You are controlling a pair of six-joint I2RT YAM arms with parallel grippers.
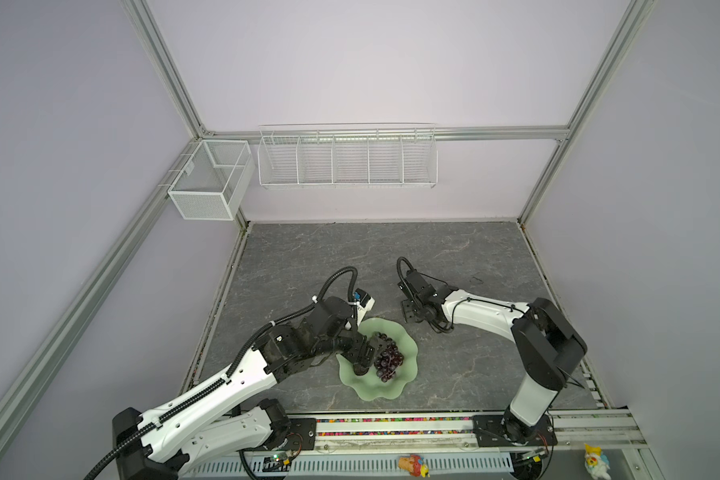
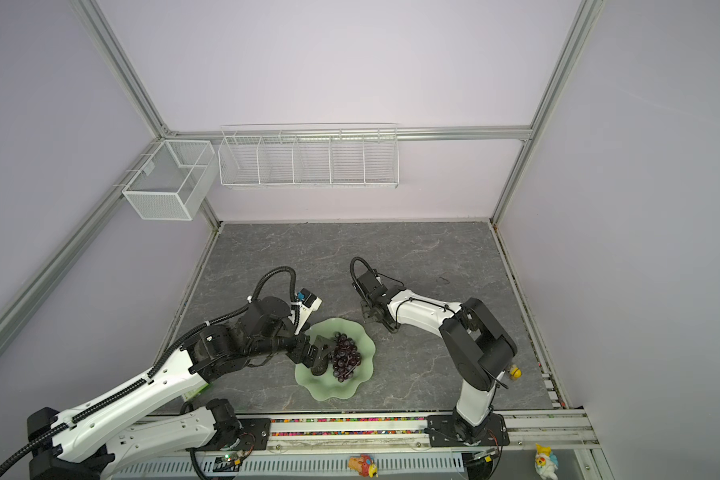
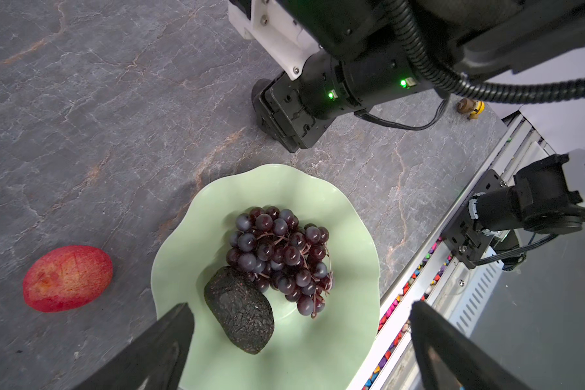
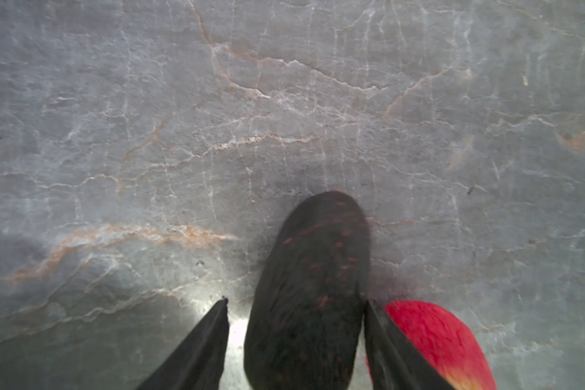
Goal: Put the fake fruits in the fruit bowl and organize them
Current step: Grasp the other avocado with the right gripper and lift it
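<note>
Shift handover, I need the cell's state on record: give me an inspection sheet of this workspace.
Surface: grey veined tabletop.
Job's things: grapes and avocado in fruit bowl; apple and second apple on tabletop.
Clutter: toy figures on front ledge.
Grippers: left gripper open above bowl; right gripper jaws astride second avocado, gap on one side.
Cables: black conduit along left arm.
Surroundings: wire baskets on back wall.
</note>
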